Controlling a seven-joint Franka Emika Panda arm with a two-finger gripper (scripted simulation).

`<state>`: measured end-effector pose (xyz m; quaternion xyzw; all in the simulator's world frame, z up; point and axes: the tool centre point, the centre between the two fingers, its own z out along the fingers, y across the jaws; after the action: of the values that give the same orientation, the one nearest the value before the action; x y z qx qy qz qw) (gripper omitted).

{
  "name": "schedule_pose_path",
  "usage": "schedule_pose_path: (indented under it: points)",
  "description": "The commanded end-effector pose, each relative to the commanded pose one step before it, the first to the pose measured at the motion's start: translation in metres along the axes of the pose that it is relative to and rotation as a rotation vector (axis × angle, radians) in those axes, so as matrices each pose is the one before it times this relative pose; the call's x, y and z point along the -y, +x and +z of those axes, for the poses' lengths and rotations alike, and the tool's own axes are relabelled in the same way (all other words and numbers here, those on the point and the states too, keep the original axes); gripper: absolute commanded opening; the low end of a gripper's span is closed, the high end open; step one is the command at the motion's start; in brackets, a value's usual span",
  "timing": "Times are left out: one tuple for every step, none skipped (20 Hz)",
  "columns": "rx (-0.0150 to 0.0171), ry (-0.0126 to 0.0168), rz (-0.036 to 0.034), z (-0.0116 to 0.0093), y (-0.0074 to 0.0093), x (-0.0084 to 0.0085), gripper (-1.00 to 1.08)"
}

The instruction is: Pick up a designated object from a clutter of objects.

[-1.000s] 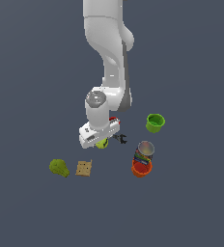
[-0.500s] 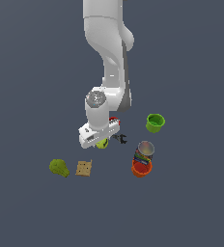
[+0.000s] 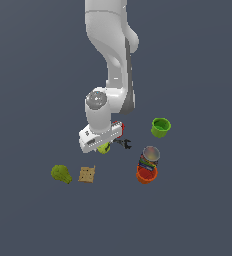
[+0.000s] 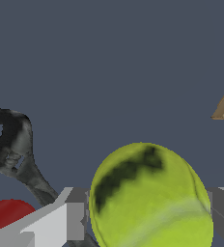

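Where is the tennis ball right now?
In the exterior view the tennis ball sits just under the gripper, beside the dark wrench. The wrist view shows it between the fingers, which flank it on both sides.

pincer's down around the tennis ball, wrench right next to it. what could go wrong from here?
1. The tennis ball sits between the pincer fingers, but contact isn't clear; a round ball could squirt out as they shut.
2. The wrench lies close beside one finger and may get nudged or snagged on the lift.
3. A red object shows just past that finger, so drift that way could bump it.
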<state>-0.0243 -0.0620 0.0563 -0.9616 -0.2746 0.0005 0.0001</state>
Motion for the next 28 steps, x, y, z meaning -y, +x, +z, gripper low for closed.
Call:
schedule_pose_path:
  points:
    - [-0.00175,-0.00150,0.00042,-0.01146,-0.00031,-0.00645,-1.00]
    - [0.00000,0.00000,0.00000,-0.00532,-0.00037,-0.00293,-1.00]
    - [0.00000,0.00000,0.00000,-0.00580,-0.00040,-0.00320,-1.00]
    - [0.00000,0.00000,0.00000,-0.00628,-0.00043,-0.00346,-1.00]
    - [0.00000,0.00000,0.00000,-0.00675,-0.00045,-0.00371,-1.00]
    - [-0.00025,0.00062,-0.00019,-0.00710,-0.00043,-0.00395,-1.00]
    - [0.00000,0.00000,0.00000,-0.00768,-0.00050,-0.00423,-1.00]
    - [0.00000,0.00000,0.00000,-0.00814,-0.00052,-0.00448,-1.00]
    - [0.00000,0.00000,0.00000,-0.00860,-0.00054,-0.00474,-1.00]
    - [0.00000,0.00000,0.00000,-0.00902,-0.00056,-0.00497,-1.00]
    - [0.00000,0.00000,0.00000,-0.00935,-0.00057,-0.00516,-1.00]
    - [0.00000,0.00000,0.00000,-0.00956,-0.00058,-0.00528,-1.00]
    - [-0.00025,0.00059,-0.00026,-0.00943,-0.00050,-0.00527,-1.00]
    - [0.00000,0.00000,0.00000,-0.00953,-0.00055,-0.00529,-1.00]
    - [0.00000,0.00000,0.00000,-0.00951,-0.00054,-0.00529,-1.00]
    - [0.00000,0.00000,0.00000,-0.00950,-0.00053,-0.00530,-1.00]
    - [0.00000,0.00000,0.00000,-0.00948,-0.00052,-0.00530,-1.00]
    - [0.00000,0.00000,0.00000,-0.00947,-0.00050,-0.00531,-1.00]
    - [0.00000,0.00000,0.00000,-0.00945,-0.00049,-0.00532,-1.00]
    - [0.00000,0.00000,0.00000,-0.00943,-0.00047,-0.00533,-1.00]
    - [0.00000,0.00000,0.00000,-0.00941,-0.00046,-0.00534,-1.00]
    - [0.00000,0.00000,0.00000,-0.00939,-0.00044,-0.00535,-1.00]
    - [0.00000,0.00000,0.00000,-0.00936,-0.00042,-0.00536,-1.00]
    - [0.00000,0.00000,0.00000,-0.00932,-0.00040,-0.00536,-1.00]
    - [0.00000,0.00000,0.00000,-0.00922,-0.00038,-0.00533,-1.00]
    - [0.00045,0.00011,-0.00051,-0.00867,0.00001,-0.00499,-1.00]
    - [0.00000,0.00000,0.00000,-0.00856,-0.00031,-0.00499,-1.00]
    - [0.00000,0.00000,0.00000,-0.00824,-0.00029,-0.00483,-1.00]
